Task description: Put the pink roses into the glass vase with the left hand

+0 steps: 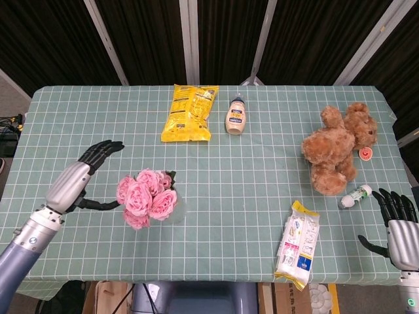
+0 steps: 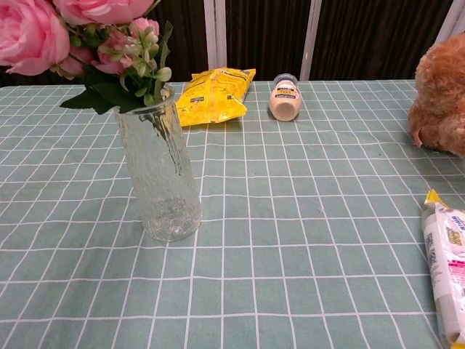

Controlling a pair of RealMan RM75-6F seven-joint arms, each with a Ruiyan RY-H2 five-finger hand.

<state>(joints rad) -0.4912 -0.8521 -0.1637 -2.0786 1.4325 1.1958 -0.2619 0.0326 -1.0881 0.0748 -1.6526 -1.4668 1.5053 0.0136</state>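
Note:
The pink roses (image 1: 145,196) stand in the glass vase (image 2: 158,174), their blooms (image 2: 43,29) leaning to the left over its rim. The vase (image 1: 175,210) is mostly hidden under the blooms in the head view. My left hand (image 1: 80,178) is open, fingers spread, to the left of the roses and apart from them. My right hand (image 1: 398,219) is open at the table's front right corner, holding nothing.
A yellow snack bag (image 1: 190,112) and a mayonnaise bottle (image 1: 236,116) lie at the back. A brown teddy bear (image 1: 335,149) sits at the right, with a small bottle (image 1: 356,195) beside it. A wipes pack (image 1: 298,243) lies at the front right.

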